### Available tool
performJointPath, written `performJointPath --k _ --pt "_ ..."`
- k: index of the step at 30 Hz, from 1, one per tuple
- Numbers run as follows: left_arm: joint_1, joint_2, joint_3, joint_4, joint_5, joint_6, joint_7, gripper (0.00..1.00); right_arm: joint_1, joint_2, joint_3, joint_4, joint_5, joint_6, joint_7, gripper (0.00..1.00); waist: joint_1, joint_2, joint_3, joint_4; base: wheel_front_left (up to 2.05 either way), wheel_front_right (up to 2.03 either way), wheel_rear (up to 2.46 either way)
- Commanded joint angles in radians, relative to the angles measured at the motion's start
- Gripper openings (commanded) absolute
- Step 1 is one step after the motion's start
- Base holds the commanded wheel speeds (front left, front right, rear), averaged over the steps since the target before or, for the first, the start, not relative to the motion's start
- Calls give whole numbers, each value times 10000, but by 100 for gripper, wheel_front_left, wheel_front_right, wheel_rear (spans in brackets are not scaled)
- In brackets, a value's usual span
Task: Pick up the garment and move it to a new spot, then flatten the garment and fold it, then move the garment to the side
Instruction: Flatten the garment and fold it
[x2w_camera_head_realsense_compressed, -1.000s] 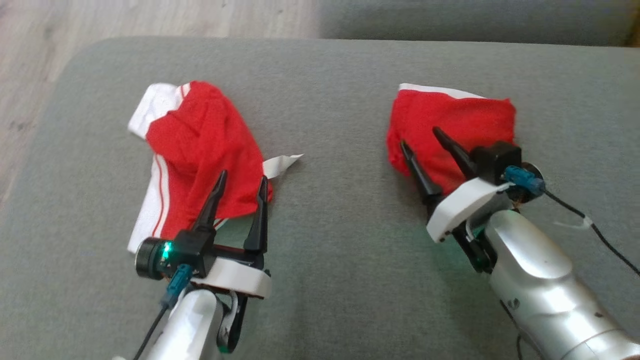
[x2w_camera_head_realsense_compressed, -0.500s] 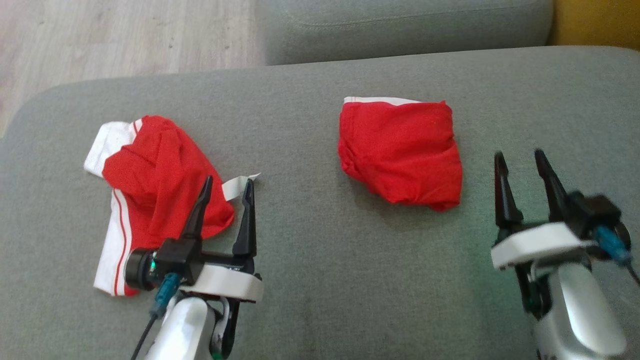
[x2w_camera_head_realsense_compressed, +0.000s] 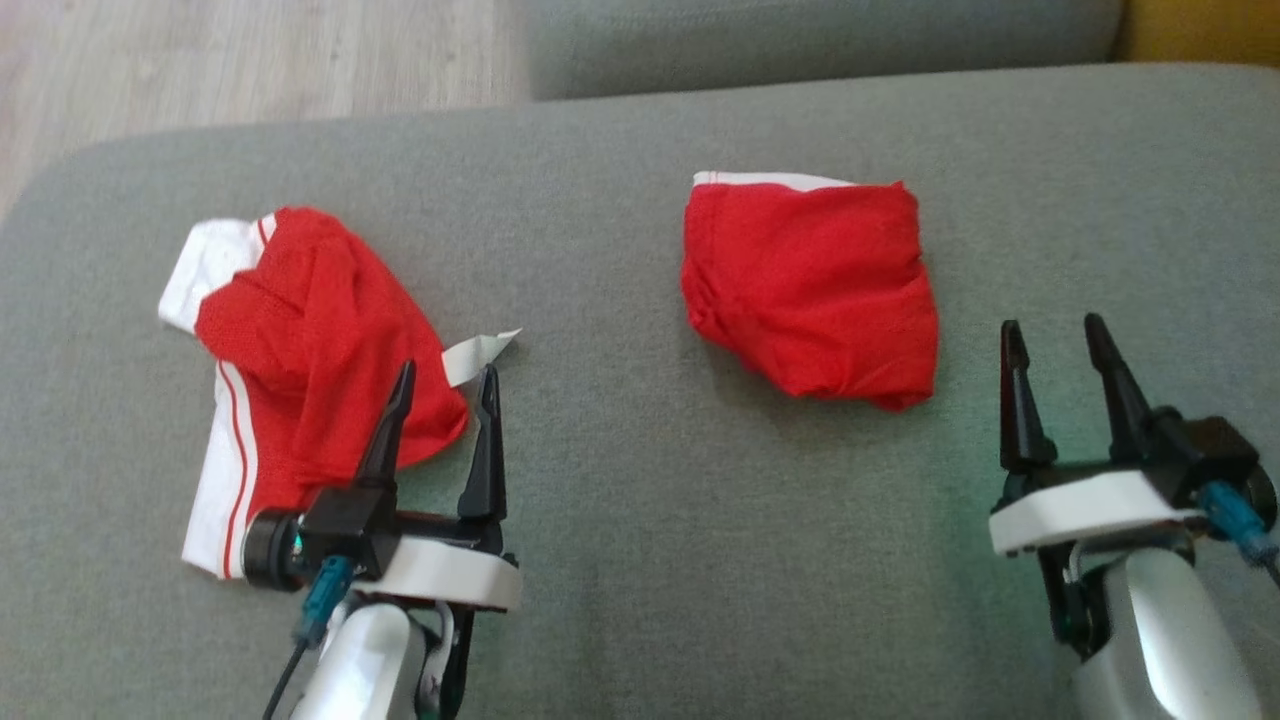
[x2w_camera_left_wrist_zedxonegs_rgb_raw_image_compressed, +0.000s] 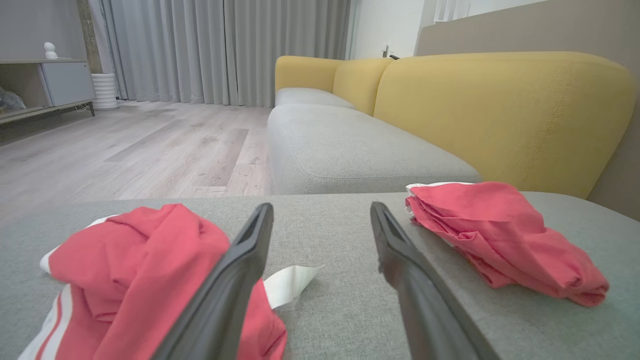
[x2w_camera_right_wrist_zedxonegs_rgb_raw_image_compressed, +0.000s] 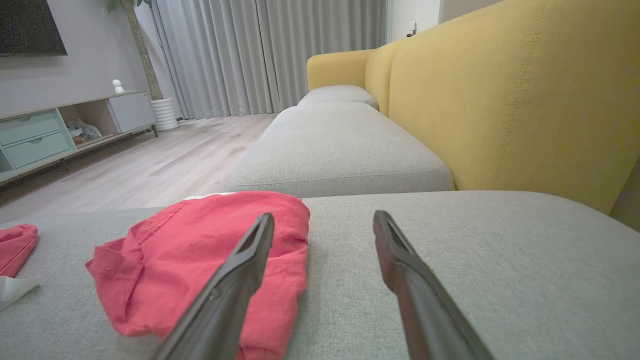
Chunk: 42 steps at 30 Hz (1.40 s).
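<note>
**Item 1. Folded red garment** (x2w_camera_head_realsense_compressed: 810, 285): a compact bundle with a thin white edge along its far side. It lies on the grey cushion (x2w_camera_head_realsense_compressed: 640, 520), right of centre in the head view, and nothing touches it.

**Item 2. Crumpled red-and-white garment** (x2w_camera_head_realsense_compressed: 320, 330): a loose heap on the left part of the same cushion, well apart from Item 1. It has white panels with red stripes along its left edge. A white strip (x2w_camera_head_realsense_compressed: 480, 352) sticks out to the right and is creased, with its tip raised off the cushion.

**Item 3. Left tool** (x2w_camera_head_realsense_compressed: 446, 368): fingers spread wide, holding nothing. It sits at the near right corner of Item 2. In the head view one finger overlaps the red cloth and the other points at the white strip. Whether it touches the fabric cannot be told.

**Item 4. Right tool** (x2w_camera_head_realsense_compressed: 1052, 322): fingers spread wide, holding nothing. It is above bare cushion, near the right side of Item 1 and clear of it.

**Item 5. Surroundings**: yellow backrest (x2w_camera_left_wrist_zedxonegs_rgb_raw_image_compressed: 500, 115), a second grey seat (x2w_camera_left_wrist_zedxonegs_rgb_raw_image_compressed: 340, 145) beyond, pale wooden floor (x2w_camera_head_realsense_compressed: 250, 50), grey curtains (x2w_camera_left_wrist_zedxonegs_rgb_raw_image_compressed: 225, 50) and a low sideboard (x2w_camera_right_wrist_zedxonegs_rgb_raw_image_compressed: 50, 130).
</note>
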Motion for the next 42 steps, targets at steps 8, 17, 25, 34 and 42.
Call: performJointPath --k 8,17,25,34,42 --pt "-906 74 15 -365 -74 -59 -82 100 -2083 -16 66 395 -676 -7 62 0 1 -1 1158 855 0 0 0" --pt "-1280 74 -299 -351 -265 -19 -82 100 -3850 -15 -215 2711 -1198 -7 588 0 1 -1 1877 1625 0 0 0" --pt "-1558 74 -523 -336 -371 22 -82 100 -5133 -16 -1028 5344 -2072 -7 558 0 1 -1 2151 2080 0 0 0" --pt "-1437 74 -605 -176 -452 59 -82 100 -5779 -22 -1252 5962 -2430 -7 -62 0 1 -1 1811 2380 0 0 0" --pt "-1374 74 -710 -132 -515 64 -82 100 -5902 -17 788 5692 -839 -7 -105 0 1 -1 1723 2607 0 0 0"
